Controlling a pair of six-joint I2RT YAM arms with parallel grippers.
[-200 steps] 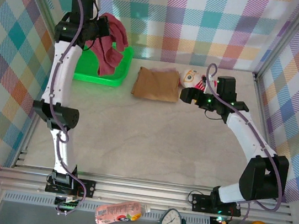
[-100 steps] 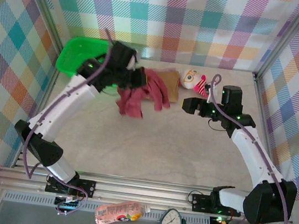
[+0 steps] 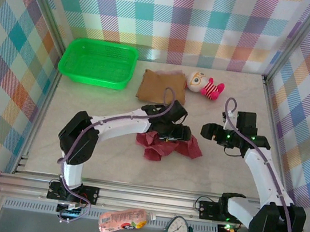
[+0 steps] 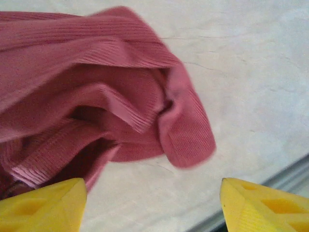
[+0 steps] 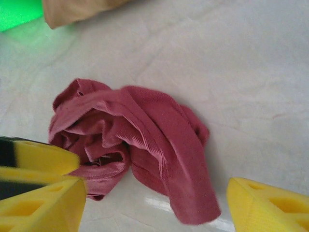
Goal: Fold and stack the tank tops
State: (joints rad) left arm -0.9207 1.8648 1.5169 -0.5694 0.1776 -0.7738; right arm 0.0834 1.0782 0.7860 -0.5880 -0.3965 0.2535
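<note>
Lying crumpled: maroon tank top (image 3: 165,149), mid-table, in a loose heap.
Left gripper (image 3: 171,132): directly over the heap; fingers (image 4: 43,203) spread wide, gripping nothing, cloth just ahead of the tips.
Right gripper (image 3: 206,129): just beside the heap's right edge, jaws parted, empty.
Tan tank top (image 3: 160,86): folded, farther back, beside green basket (image 3: 93,80).
Writing: bottle (image 3: 123,220) label too small to read.

The maroon-red tank top (image 3: 168,148) shows fine ribs (dusty tone); the tan-brown tank top (image 3: 160,87) is plain, the basket (image 3: 98,62) bright green, the bench (image 3: 135,171) pale marbled grey.
</note>
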